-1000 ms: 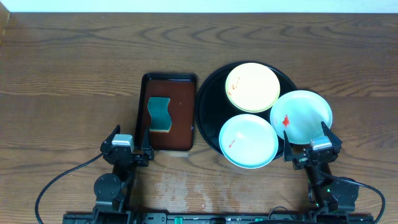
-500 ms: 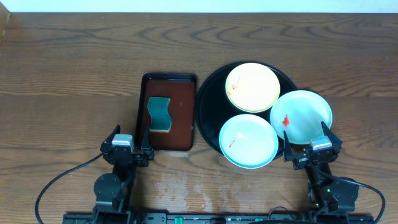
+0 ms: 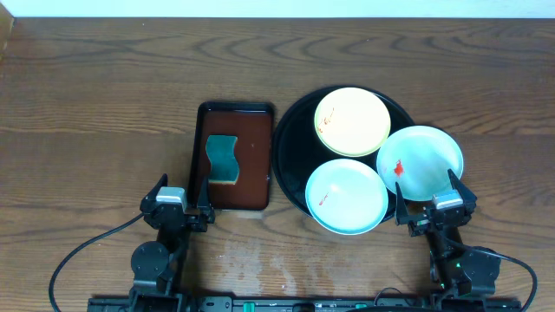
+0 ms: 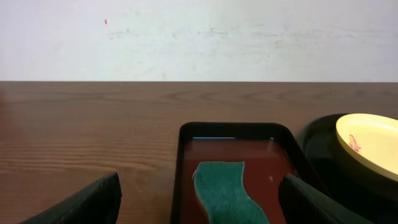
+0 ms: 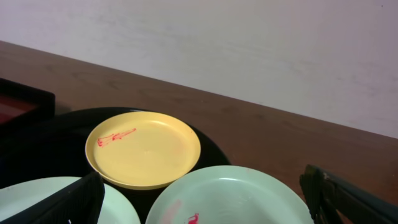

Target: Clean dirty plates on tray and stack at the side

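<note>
Pale yellow round plate (image 3: pixel 351 120), near mint-white plate (image 3: pixel 346 196) and right mint-white plate (image 3: pixel 420 161), which overhangs the rim, sit on large round black tray (image 3: pixel 290 130). Probably light, stiff, slick; pinch a rim. Left hand (image 3: pixel 182 185) near-left of tray, right hand (image 3: pixel 424 185) near-right: both spread, empty.

Bare wood runs along the far edge of the table (image 3: pixel 87 104), down its whole left side, and in a narrower strip by the right edge. In the middle, the brown tray (image 3: pixel 256 156) with its sponge (image 3: pixel 223 159) lies hard against the black tray (image 3: pixel 290 130), leaving no lane between them. Three plates fill the black tray: the yellow plate (image 3: pixel 351 120) is farthest, one mint plate (image 3: pixel 347 197) is nearest, and another mint plate (image 3: pixel 421 160) overhangs the right rim. The wide-spread right gripper (image 5: pixel 205 205) crowds both mint plates.
</note>
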